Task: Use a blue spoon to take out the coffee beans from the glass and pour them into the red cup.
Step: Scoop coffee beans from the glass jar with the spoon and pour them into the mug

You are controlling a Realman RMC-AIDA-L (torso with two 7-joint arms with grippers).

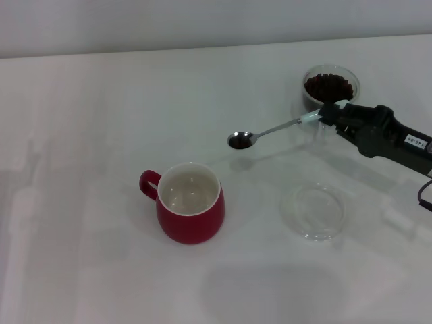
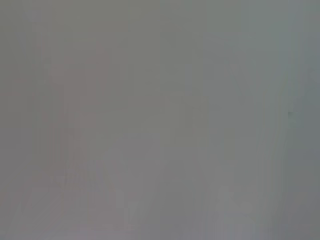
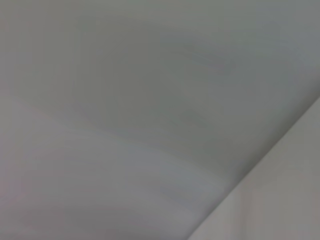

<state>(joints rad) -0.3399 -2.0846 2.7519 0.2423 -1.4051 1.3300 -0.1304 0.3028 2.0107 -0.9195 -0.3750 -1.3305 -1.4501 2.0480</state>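
White table (image 1: 101,256) under everything, pale wall behind it. Both wrist views blank grey, nothing to make out there; left arm nowhere in the head view.

Right arm reaching in from the right edge, dark and bulky, with the right gripper (image 1: 329,115) at its tip, just in front of the glass. Fingers clamped on the pale handle end of the blue spoon; how wide the gap is, hard to tell, but closed enough to carry the spoon clear of the table.

Red cup (image 1: 191,212) near the middle, upright, loop handle toward the robot's left, white inside showing, no beans to be seen in it.

Flat clear saucer (image 1: 312,212) to the right of the cup, well apart from it, lying on the table below the arm.

Glass (image 1: 329,86) at the far right, upright, behind the gripper, holding a heap of coffee beans (image 1: 329,86) close to its rim.

Blue spoon (image 1: 270,130) held roughly level in the air, shaft pointing left from the gripper, bowl between glass and red cup, above and behind the cup's rim, not over its mouth. Dark load in the bowl, apparently a few beans.
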